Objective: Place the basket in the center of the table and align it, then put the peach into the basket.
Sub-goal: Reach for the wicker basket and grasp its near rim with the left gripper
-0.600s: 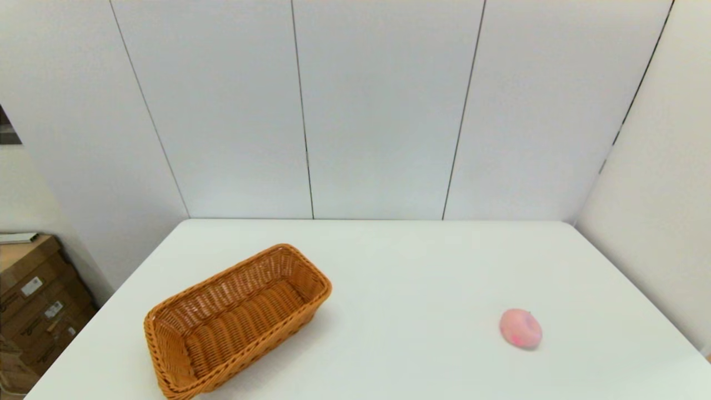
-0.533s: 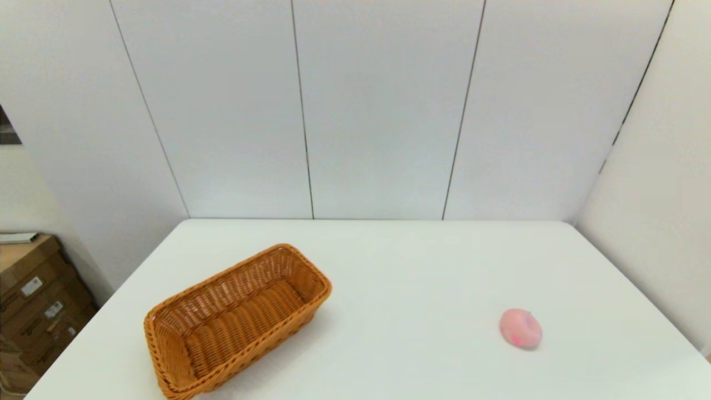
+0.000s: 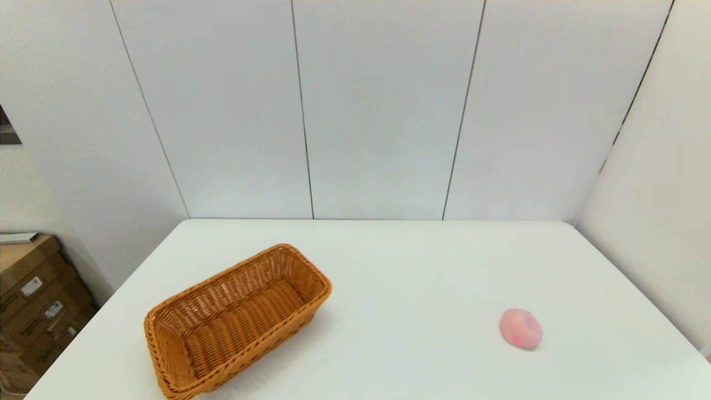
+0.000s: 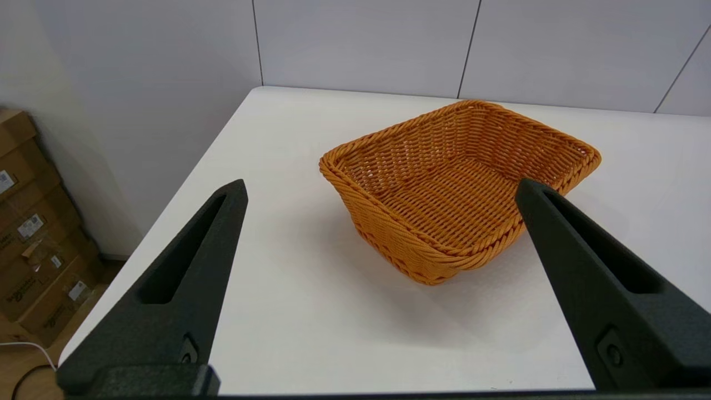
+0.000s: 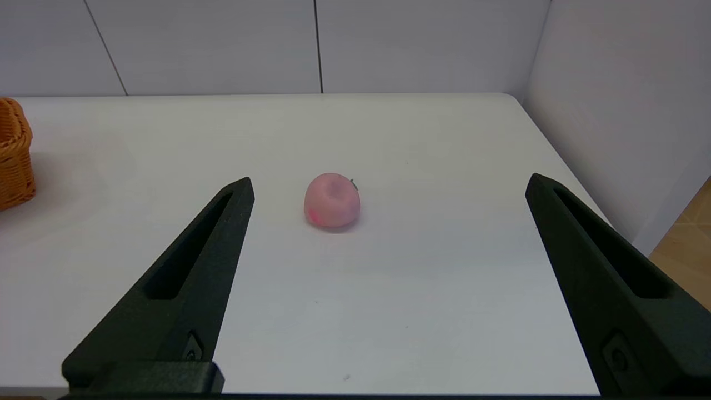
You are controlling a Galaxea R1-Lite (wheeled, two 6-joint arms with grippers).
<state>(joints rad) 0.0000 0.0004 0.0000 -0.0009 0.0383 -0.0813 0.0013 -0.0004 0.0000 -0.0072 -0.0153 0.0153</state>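
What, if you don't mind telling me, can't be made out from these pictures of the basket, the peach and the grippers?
- Basket: head view, its near corner is cut off by the bottom edge; right wrist view, only one end shows at the side edge.
- Basket's far outer walls: hidden by the basket itself in every view.
- Peach: its underside rests hidden on the table.
- Left gripper and right gripper: both open, absent from the head view.

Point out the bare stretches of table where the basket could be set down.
Widest bare patch: mid-table, between the basket and the peach. Also bare: the far strip by the wall. Tightest: the left edge beside the basket.
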